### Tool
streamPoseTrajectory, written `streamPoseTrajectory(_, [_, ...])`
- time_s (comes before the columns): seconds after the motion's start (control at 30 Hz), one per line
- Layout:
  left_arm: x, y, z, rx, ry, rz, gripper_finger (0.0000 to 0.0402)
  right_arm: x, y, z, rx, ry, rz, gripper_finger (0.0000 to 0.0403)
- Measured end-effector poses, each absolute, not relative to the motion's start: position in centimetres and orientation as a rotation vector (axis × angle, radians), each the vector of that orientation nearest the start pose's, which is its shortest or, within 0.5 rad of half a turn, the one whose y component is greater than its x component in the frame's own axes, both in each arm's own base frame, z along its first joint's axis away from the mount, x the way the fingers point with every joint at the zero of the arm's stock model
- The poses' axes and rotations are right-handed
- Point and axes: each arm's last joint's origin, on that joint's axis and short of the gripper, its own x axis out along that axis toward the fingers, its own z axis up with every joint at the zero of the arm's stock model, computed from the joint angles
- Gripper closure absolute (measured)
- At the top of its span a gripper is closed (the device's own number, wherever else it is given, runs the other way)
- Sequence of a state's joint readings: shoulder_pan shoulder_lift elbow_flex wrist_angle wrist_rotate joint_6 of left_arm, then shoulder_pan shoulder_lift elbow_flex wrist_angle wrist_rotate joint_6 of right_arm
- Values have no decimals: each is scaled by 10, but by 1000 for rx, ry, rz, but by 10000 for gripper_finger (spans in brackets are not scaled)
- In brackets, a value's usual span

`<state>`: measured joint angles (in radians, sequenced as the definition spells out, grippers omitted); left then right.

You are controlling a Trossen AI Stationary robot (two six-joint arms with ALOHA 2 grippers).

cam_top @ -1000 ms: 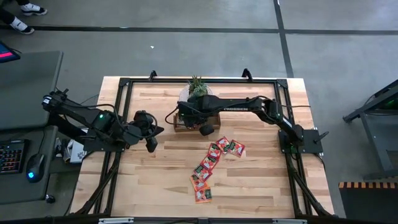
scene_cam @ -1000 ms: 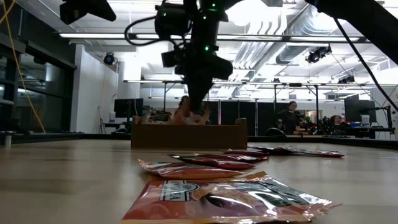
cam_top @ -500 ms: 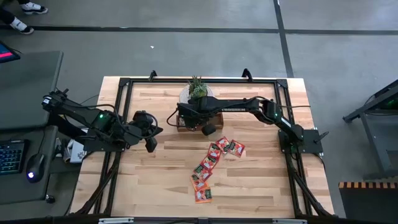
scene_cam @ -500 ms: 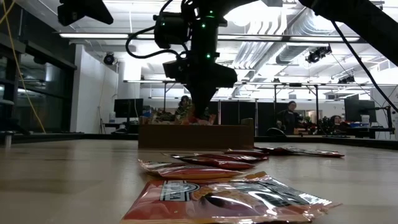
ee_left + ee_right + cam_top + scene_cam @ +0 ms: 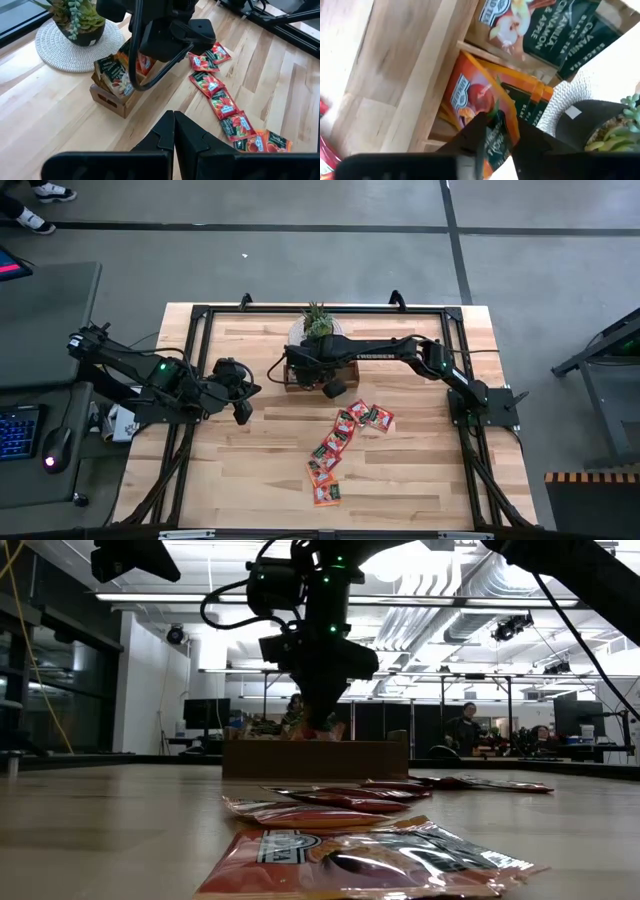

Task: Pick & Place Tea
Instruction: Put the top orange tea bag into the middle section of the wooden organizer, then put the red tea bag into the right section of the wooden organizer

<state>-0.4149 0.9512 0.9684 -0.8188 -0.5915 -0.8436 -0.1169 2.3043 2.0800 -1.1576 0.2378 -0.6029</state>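
My right gripper (image 5: pixel 497 145) hangs over the brown wooden tray (image 5: pixel 290 376) at the table's far middle, pointing steeply down. Its fingers stand a little apart. An orange tea sachet (image 5: pixel 475 100) stands on edge in a tray compartment, its green upper end between those fingers. More tea sachets stand in the tray (image 5: pixel 112 100). Several red-orange sachets (image 5: pixel 335 445) lie flat in a row on the table. At the table's left, my left gripper (image 5: pixel 174 130) hangs shut and holds nothing. My right gripper has the orange sachet's green upper end (image 5: pixel 497 131) between its two fingers, which come from above. The sachet stands in the tray compartment beside others like it. Whether a finger touches it, I cannot tell.
A potted plant (image 5: pixel 317 322) on a round white mat (image 5: pixel 55 42) stands just behind the tray. A black frame (image 5: pixel 200 315) runs around the tabletop. Bare wood lies between the left gripper and the row of sachets (image 5: pixel 370 855).
The tray has slid a little toward the table's right edge, with my right gripper staying above it. The left arm has kept still.
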Motion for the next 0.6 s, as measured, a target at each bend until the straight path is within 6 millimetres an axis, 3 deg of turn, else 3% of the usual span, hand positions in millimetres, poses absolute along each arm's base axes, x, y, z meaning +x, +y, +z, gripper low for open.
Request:
streamPoseTrajectory(0.33, [166,-55,317,-419,575,441,401,464,-63,210,-601,1441,44,221])
streamPoseTrajectory(0.6, [166,-55,317,-418,576,442,401,464,-62,216,-605,1427,5,199])
